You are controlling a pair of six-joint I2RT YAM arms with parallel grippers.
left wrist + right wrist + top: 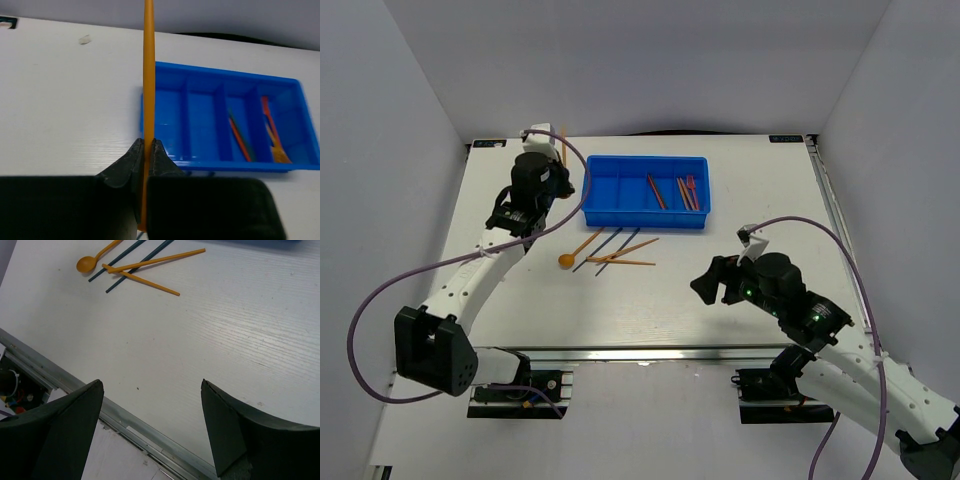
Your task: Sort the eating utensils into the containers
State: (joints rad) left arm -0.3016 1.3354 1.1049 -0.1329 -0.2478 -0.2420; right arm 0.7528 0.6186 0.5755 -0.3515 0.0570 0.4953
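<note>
My left gripper (148, 141) is shut on a long orange stick (148, 75), held above the table just left of the bright blue tray (225, 77). From above, that stick (563, 145) points to the back edge beside the left gripper (552, 172). The tray (645, 158) holds a reddish stick (657, 192) in one middle compartment and several utensils (688, 192) in the right one. In front of the tray lie an orange spoon (567, 261), dark blue sticks (610, 243) and orange sticks (630, 250). My right gripper (715, 283) hangs open and holds nothing.
The right wrist view shows the spoon (87, 263), blue sticks (131, 250) and orange sticks (155, 260) far ahead of the right gripper (151, 382). The table's metal front rail (150, 432) runs just below its fingers. White walls enclose the table on three sides.
</note>
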